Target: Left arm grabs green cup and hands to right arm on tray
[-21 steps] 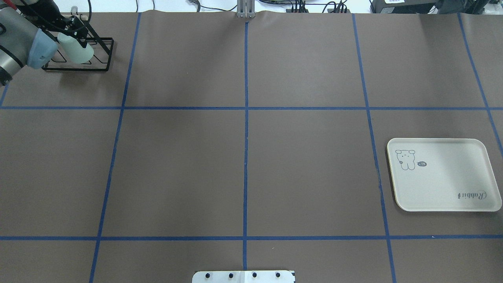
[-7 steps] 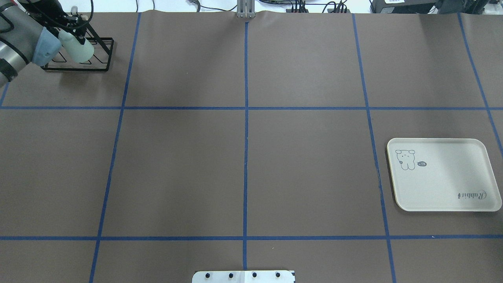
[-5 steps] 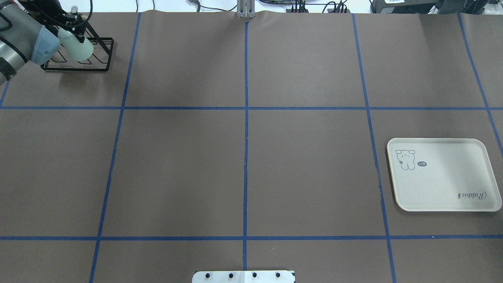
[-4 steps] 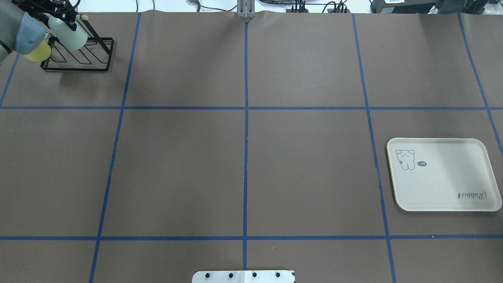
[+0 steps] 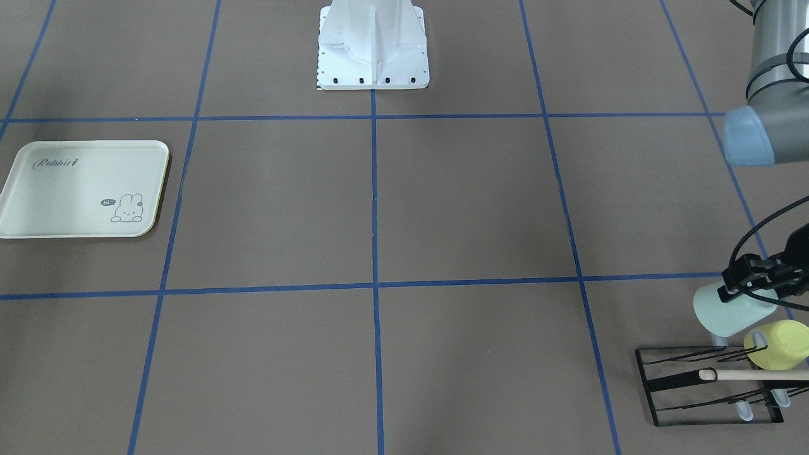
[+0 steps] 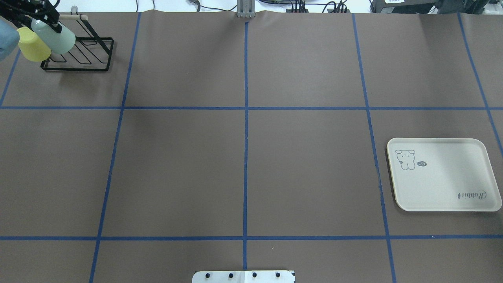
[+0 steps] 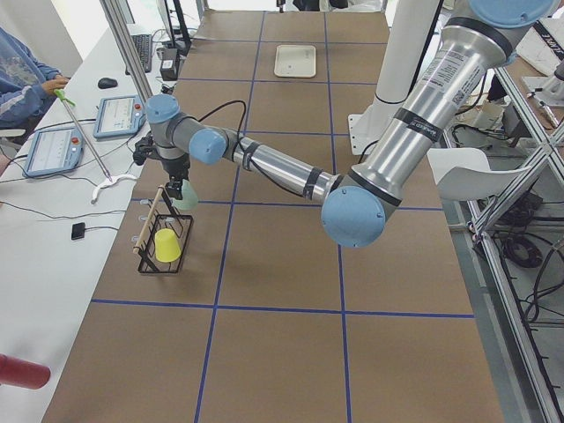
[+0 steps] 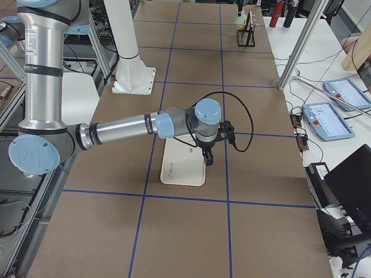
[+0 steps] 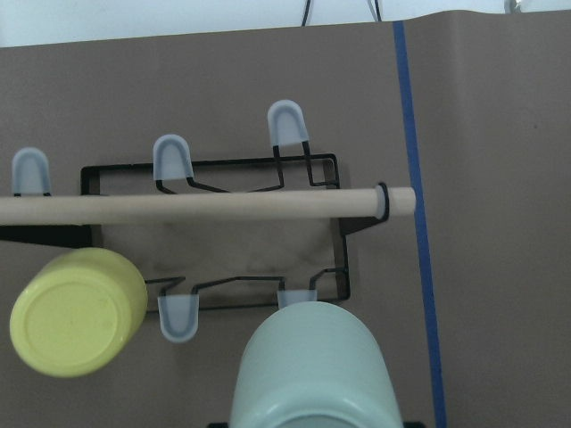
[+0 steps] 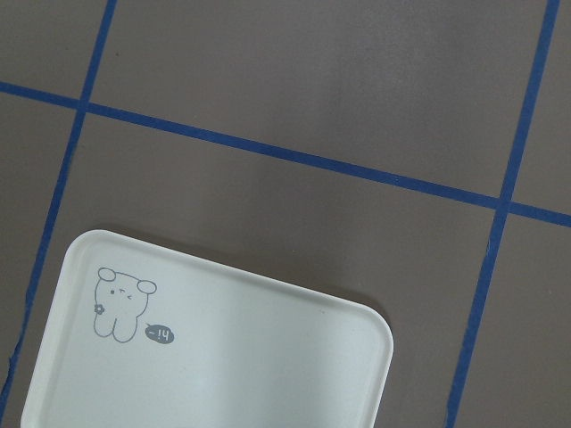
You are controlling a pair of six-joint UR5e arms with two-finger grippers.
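Green cup (image 5: 733, 316) is held clamped in L gripper (image 5: 742, 291), raised just above black wire rack (image 5: 708, 385), beside yellow-green cup (image 5: 778, 344). R gripper (image 8: 207, 159) is hung over tray (image 8: 185, 168); finger state can't be told.

Two opposed high views, common tray (image 6: 444, 184)

The front-facing view's right edge cuts off the left arm (image 5: 774, 76), the yellow-green cup (image 5: 777, 344) and the wooden rod (image 5: 752, 375). In the left wrist view the green cup (image 9: 312, 374) runs out at the bottom edge, so its base is cut off. The right wrist view crops the tray (image 10: 223, 357) at the bottom. The right gripper (image 8: 208, 160), seen only from the right end, covers part of the tray, and whether it is open cannot be told. The far rack (image 8: 246, 36) is too small to show detail.
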